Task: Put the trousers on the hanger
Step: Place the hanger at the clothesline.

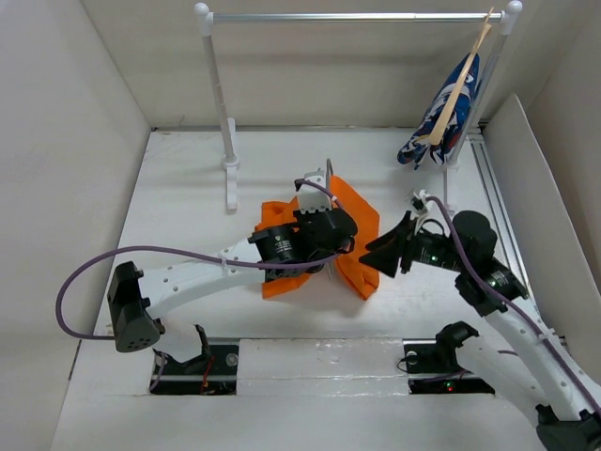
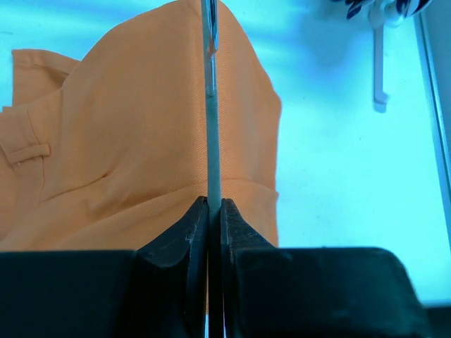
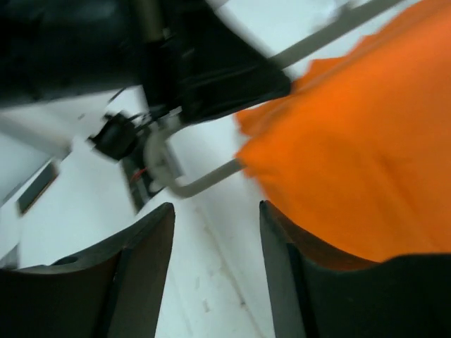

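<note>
Over the middle of the worktop (image 1: 188,188), the left gripper (image 2: 213,204) is clamped on the thin wire of the hanger (image 2: 210,105), holding it raised, likely so cloth can hang from it. The orange trousers (image 2: 141,127) drape over that wire, their lower part seemingly on the worktop. Beside their right edge the right gripper (image 3: 215,218) has its fingers apart with nothing between them, placed to tug the fabric straight. Farther back, a rail (image 1: 357,16) carries a wooden hanger (image 1: 460,85) with a patterned garment (image 1: 446,117).

The trousers (image 2: 141,141) are matt orange woven cloth, the hanger (image 2: 211,105) smooth grey metal wire.
</note>
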You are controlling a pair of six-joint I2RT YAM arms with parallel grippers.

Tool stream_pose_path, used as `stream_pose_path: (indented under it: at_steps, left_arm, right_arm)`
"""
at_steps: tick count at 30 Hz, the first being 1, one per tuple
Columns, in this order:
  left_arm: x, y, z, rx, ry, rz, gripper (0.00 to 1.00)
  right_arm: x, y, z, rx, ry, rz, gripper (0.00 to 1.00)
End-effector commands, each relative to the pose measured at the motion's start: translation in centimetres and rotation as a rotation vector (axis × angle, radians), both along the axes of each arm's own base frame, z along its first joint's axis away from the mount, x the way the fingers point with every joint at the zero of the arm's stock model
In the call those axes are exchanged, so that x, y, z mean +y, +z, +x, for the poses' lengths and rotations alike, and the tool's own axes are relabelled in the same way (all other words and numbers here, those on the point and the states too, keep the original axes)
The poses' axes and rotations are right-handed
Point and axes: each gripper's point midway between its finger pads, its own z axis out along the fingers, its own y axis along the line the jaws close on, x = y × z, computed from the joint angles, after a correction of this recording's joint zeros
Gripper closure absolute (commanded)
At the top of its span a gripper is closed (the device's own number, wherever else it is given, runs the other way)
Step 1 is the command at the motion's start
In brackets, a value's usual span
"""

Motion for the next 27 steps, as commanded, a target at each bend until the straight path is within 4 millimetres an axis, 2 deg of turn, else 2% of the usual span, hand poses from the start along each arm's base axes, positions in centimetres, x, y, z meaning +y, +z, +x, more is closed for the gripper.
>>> stream_pose_path:
  at_steps: [1,2,5,6,7,9,10,11,15,22,25,26,27]
  left_arm:
    - [0.0,8.6,1.7,-0.175,0.082,-0.214,1.0]
    - [-0.1,8.8,1.8,-0.184,0.083,-0.216,1.0]
    - [-0.7,9.7,2.3,-0.213,0.085,-0.221,1.0]
    - [-1.0,10.1,2.5,-0.219,0.083,-0.224,1.0]
    - [-1.7,10.7,2.3,-0.229,0.062,-0.23,1.0]
    - [-1.8,10.9,2.2,-0.231,0.047,-0.23,1.0]
    - [-2.0,11.2,2.2,-0.235,0.041,-0.239,1.0]
    - [-1.9,11.2,2.1,-0.236,0.04,-0.237,1.0]
    - [-1.2,11.8,1.6,-0.231,0.025,-0.261,1.0]
    - [-0.7,11.5,1.2,-0.209,0.025,-0.27,1.0]
    - [-1.2,11.6,1.1,-0.203,0.01,-0.275,1.0]
    - [-1.3,11.6,1.1,-0.201,0.007,-0.275,1.0]
    - [-1.5,11.6,1.1,-0.198,0.003,-0.272,1.0]
  right_arm:
    - [2.8,3.6,-2.5,-0.01,0.094,0.163,0.42]
    - [3.9,3.9,-3.4,-0.012,0.117,0.177,0.38]
    - [5.5,4.6,-3.6,-0.018,0.113,0.199,0.3]
    - [7.0,4.5,-4.3,-0.013,0.154,0.199,0.28]
    - [8.1,4.5,-4.1,-0.023,0.146,0.188,0.27]
    - [8.5,5.0,-3.6,-0.033,0.12,0.186,0.27]
    - [9.4,4.1,-3.4,-0.025,0.123,0.146,0.26]
    - [9.4,5.0,-2.7,-0.047,0.085,0.146,0.26]
    - [9.6,5.0,-1.5,-0.073,0.022,0.125,0.26]
    - [10.0,3.4,-0.6,-0.069,-0.047,0.096,0.27]
    - [10.5,3.1,-0.4,-0.055,-0.058,0.15,0.41]
    - [10.7,2.9,-0.5,-0.046,-0.047,0.158,0.58]
    - [11.0,2.8,-0.5,-0.042,-0.038,0.165,0.65]
